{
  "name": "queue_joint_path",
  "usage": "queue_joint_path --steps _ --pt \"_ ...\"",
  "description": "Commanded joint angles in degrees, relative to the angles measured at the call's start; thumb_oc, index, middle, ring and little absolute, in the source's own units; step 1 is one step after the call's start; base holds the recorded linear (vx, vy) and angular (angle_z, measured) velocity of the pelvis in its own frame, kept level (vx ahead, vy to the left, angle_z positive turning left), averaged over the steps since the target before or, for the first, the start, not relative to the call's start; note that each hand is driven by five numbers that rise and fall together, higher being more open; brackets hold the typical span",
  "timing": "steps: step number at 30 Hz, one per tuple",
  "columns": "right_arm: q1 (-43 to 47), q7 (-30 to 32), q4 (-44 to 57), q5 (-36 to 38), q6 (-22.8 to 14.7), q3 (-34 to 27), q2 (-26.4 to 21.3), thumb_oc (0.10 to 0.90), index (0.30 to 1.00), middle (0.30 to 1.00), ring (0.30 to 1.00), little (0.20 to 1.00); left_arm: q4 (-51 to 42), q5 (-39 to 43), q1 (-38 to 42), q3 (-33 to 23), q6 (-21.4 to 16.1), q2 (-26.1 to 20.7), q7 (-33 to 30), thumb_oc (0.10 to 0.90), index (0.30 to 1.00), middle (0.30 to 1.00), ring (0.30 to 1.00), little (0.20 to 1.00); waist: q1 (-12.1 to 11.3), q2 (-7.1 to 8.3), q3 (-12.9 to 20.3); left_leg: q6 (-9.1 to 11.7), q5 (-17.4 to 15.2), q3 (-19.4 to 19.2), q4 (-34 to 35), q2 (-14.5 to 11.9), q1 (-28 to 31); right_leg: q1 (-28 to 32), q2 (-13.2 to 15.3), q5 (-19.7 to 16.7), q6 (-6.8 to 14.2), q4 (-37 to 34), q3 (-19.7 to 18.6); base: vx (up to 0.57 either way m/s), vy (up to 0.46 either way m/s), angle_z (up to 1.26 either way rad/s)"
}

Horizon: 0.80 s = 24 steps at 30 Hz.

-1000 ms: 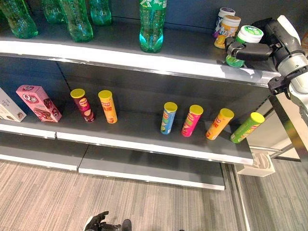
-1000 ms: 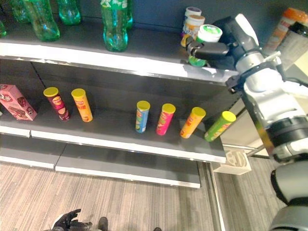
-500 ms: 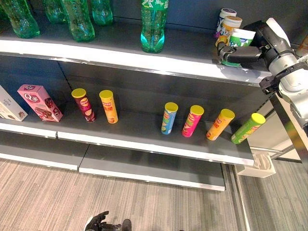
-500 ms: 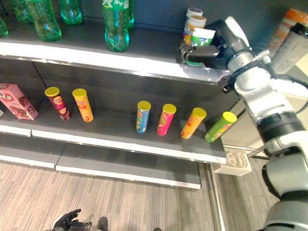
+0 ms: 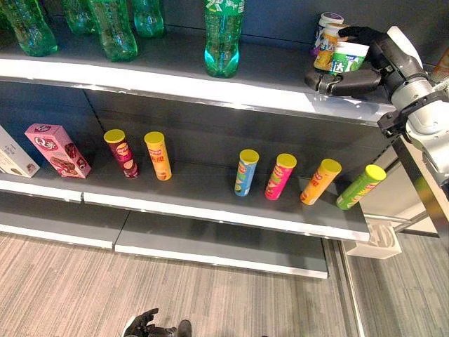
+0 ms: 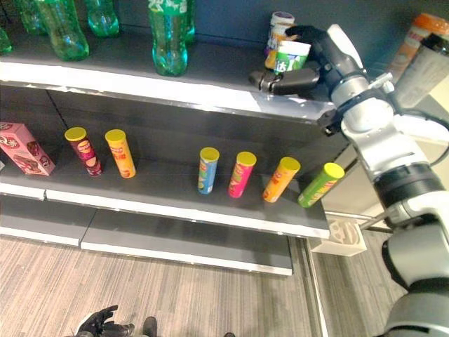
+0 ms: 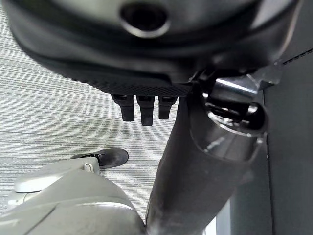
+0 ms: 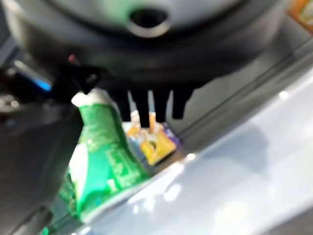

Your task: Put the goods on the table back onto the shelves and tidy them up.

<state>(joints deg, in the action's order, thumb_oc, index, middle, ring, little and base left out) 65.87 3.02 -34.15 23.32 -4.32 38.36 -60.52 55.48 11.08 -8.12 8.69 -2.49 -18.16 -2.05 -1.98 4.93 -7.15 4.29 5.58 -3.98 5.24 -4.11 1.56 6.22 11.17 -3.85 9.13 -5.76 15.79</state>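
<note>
A green-and-white cup (image 5: 349,57) stands at the right end of the top shelf (image 5: 175,77). My right hand (image 5: 382,56) is opening to release the cup, with fingers over its rim and the thumb low along the shelf's front. The right wrist view has the same cup (image 8: 98,156) against the palm. Just behind it stand two more cups, one yellow (image 5: 328,43) and one purple-topped (image 5: 328,20). Down by the floor, my left hand (image 5: 144,326) hangs with relaxed fingers (image 7: 142,107) and holds nothing.
Several green bottles (image 5: 223,35) stand along the top shelf. On the middle shelf (image 5: 210,203) are several chip cans (image 5: 245,172), a pink box (image 5: 56,149) and a white box (image 5: 14,156). Beside the shelf's right end stands an orange-capped bottle (image 6: 417,35).
My right hand has carried the green cup leftward and deeper onto the top shelf, turning it upright beside the two other cups. The left hand has stayed still.
</note>
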Motion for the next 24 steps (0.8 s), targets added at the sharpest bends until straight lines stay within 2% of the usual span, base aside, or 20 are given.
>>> queue_joint_path --steps 1,4,7,9,11,12,13,16,18,24 --pt "10.3 6.3 3.6 3.6 -4.8 -5.1 -5.0 0.8 0.9 0.9 0.9 0.9 0.9 -0.2 1.9 2.6 -1.9 -2.4 -0.7 0.8 0.9 0.9 0.9 0.9 -1.7 1.61 1.3 2.3 -7.5 -1.7 -0.2 -2.4 4.5 2.1 0.7 1.4 2.6 0.8 1.7 0.0 0.0 0.0" --pt "7.3 7.4 8.1 4.9 -6.3 -9.1 -7.6 0.8 0.9 0.9 0.9 0.9 1.0 -0.4 1.6 2.0 -1.7 -2.3 -0.7 0.8 0.9 0.9 0.9 0.9 -1.4 1.6 1.4 2.3 -7.7 -1.9 -0.2 -2.4 4.7 2.1 0.8 1.4 2.8 0.8 1.6 0.0 0.011 0.0" --pt "0.1 10.2 15.8 6.1 -9.3 -18.7 -10.9 0.8 0.9 0.9 0.9 0.9 0.7 -0.9 1.5 0.9 -1.6 -1.9 -0.7 0.8 0.9 0.9 0.9 0.9 -0.7 1.44 1.4 2.1 -8.0 -2.0 -0.2 -2.3 4.5 1.8 0.8 1.4 3.0 0.8 1.6 0.0 0.022 0.01" --pt "-10.8 13.2 22.3 6.7 -12.6 -33.0 -13.4 0.8 0.9 0.9 0.9 0.9 0.5 -1.0 1.1 -0.5 -1.5 -1.5 -0.7 0.8 0.9 0.9 0.9 0.9 0.0 1.55 1.6 1.9 -8.2 -1.9 -0.2 -2.3 4.3 1.6 0.8 1.4 3.2 0.8 1.6 0.01 0.017 0.0" --pt "-23.0 17.1 28.2 2.5 -13.8 -46.9 -13.6 0.8 0.9 0.9 0.9 0.9 0.8 -1.6 1.0 -2.2 -1.2 -1.0 -0.8 0.8 0.9 0.9 0.9 0.9 0.9 1.7 1.6 1.7 -8.6 -1.9 -0.2 -2.1 4.2 1.1 1.0 1.3 3.5 0.8 1.3 0.01 0.048 0.03" --pt "-25.4 17.1 29.2 2.2 -13.6 -49.2 -13.2 0.8 0.9 0.9 0.9 0.9 0.8 -1.7 1.0 -1.9 -1.1 -1.5 -0.8 0.8 0.9 0.9 0.9 0.9 0.5 2.11 1.7 1.6 -8.6 -1.9 -0.2 -2.1 4.2 1.1 1.0 1.3 3.5 0.8 1.4 0.01 0.072 -0.04" --pt "-35.8 19.5 34.7 -1.5 -14.1 -60.2 -9.3 0.8 0.9 0.9 0.9 0.9 0.7 -1.9 0.7 -3.7 -0.9 -0.7 -1.0 0.8 0.9 0.9 0.9 0.9 1.6 2.05 1.7 1.2 -9.1 -2.2 -0.2 -1.8 4.3 0.7 1.3 0.9 3.8 0.9 0.9 0.01 0.057 -0.06" --pt "-43.1 20.2 38.8 -3.5 -13.7 -66.7 -5.3 0.8 0.9 0.9 0.9 0.9 0.6 -2.7 0.6 -3.8 -0.7 -1.0 -1.1 0.8 0.9 0.9 0.9 0.9 1.8 2.48 1.8 0.8 -9.6 -2.9 -0.2 -1.5 4.6 0.3 1.7 0.4 4.3 0.9 0.3 0.01 0.057 -0.13" --pt "-48.6 20.5 42.5 -5.8 -13.5 -70.4 0.0 0.8 0.9 0.9 0.9 0.9 0.1 -3.5 0.5 -4.4 -0.6 -0.7 -1.1 0.8 0.9 0.9 0.9 0.9 3.0 2.04 1.3 0.1 -10.0 -3.9 -0.2 -0.9 4.9 -0.7 2.4 -0.7 4.8 1.0 -0.9 -0.03 0.144 -0.29" --pt "-58.5 20.9 48.5 -10.1 -12.3 -77.2 10.8 0.8 0.9 0.9 0.9 0.9 -2.9 -5.2 1.2 -5.3 -1.0 -2.4 -0.8 0.8 0.9 0.9 0.9 0.9 5.4 1.31 -0.9 -1.8 -10.8 -7.1 -0.2 0.6 4.6 -5.5 3.7 -3.7 5.8 2.5 -5.3 -0.07 0.144 -0.47"
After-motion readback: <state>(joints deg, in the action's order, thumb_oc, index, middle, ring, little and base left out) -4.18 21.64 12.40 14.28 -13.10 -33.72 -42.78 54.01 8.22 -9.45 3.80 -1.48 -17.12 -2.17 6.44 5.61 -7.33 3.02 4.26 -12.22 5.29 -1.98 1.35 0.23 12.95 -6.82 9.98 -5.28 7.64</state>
